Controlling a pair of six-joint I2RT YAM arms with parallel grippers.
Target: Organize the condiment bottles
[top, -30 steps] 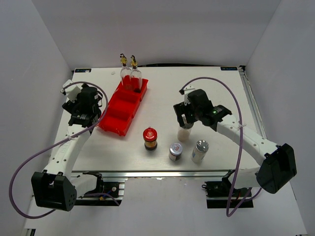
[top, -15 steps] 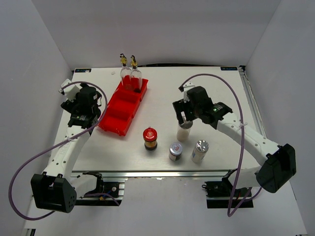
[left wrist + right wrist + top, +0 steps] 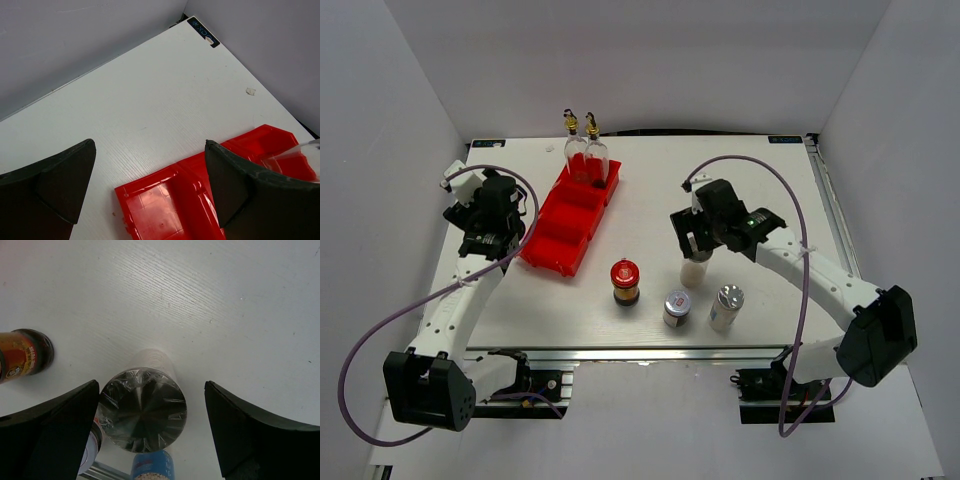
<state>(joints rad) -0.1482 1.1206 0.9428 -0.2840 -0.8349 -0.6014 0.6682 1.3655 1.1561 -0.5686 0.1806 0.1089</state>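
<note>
Holding two cruets (image 3: 586,152), red tray (image 3: 552,250), far compartment

The robot has two thin arms. The left arm (image 3: 460,300) and the right arm (image 3: 820,275) are made of long white tubes with black, boxy parts at the joints. Each arm has a big black block (image 3: 428,388) with rounded corners at its bottom end. A long purple cable (image 3: 740,159) loops along each arm. A tiny green light (image 3: 751,222) glows on the right arm's black part. The fingers (image 3: 55,185) are dark, flat and shaped like wedges.
</note>
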